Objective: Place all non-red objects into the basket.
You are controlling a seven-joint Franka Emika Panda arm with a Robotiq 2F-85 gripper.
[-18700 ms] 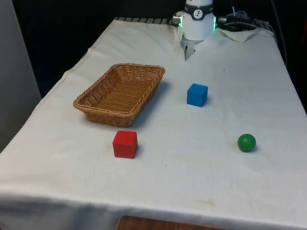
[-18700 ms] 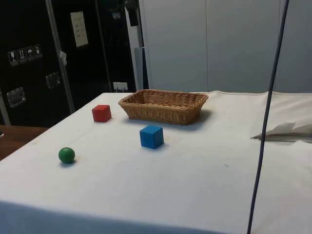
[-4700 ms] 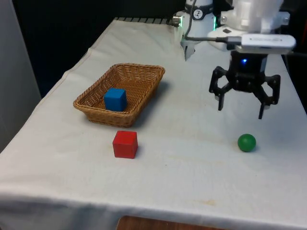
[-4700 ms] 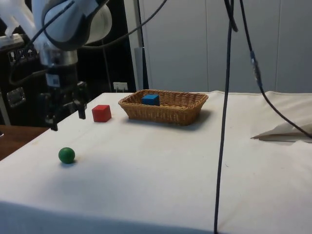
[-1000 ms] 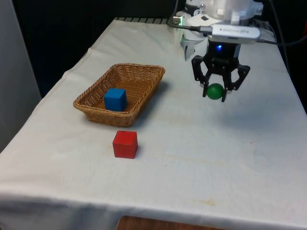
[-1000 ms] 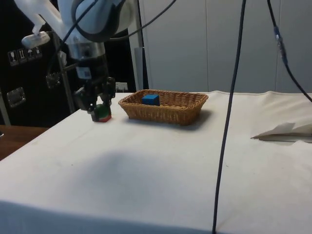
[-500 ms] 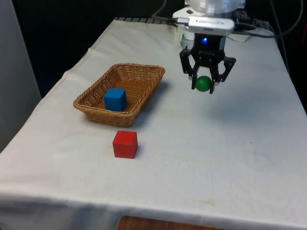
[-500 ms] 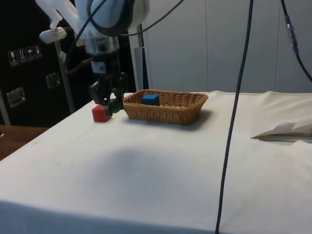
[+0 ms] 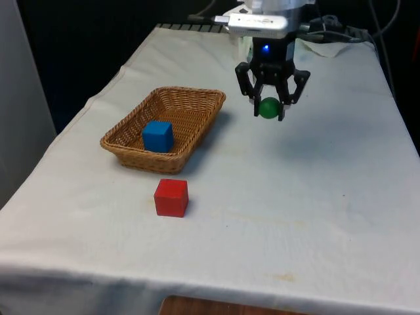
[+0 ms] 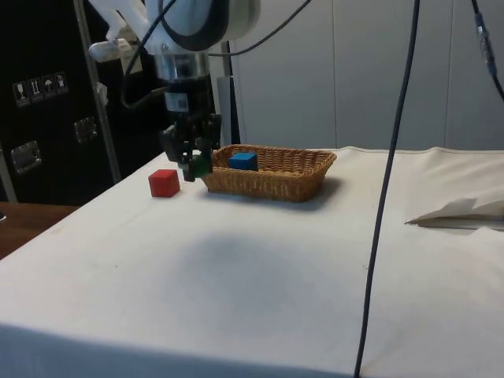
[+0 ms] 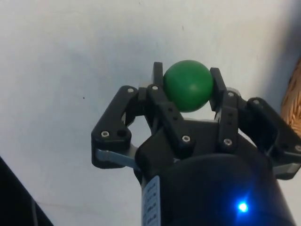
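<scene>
My black gripper [image 9: 269, 111] is shut on a green ball [image 9: 268, 107] and carries it in the air above the white cloth, to the front view's right of the wicker basket [image 9: 131, 146]. In the side view the gripper [image 10: 194, 168] with the ball [image 10: 201, 167] hangs just before the basket's [image 10: 268, 185] near end. The wrist view has the ball [image 11: 188, 85] clamped between both fingers [image 11: 161, 92]. A blue cube [image 9: 157, 136] lies inside the basket, also seen from the side [image 10: 242, 161]. A red cube [image 9: 171, 197] rests on the cloth in front of the basket.
The red cube [image 10: 164, 183] stands close beside the carried ball in the side view. A black cable [image 10: 386, 189] hangs across the side view's right part. Crumpled white material [image 9: 328, 46] lies at the table's far end by the robot's base.
The gripper has carried the green ball towards the basket, to the front view's left and farther from the camera. The blue cube has moved from the cloth into the basket; the red cube and the basket have stayed in place.
</scene>
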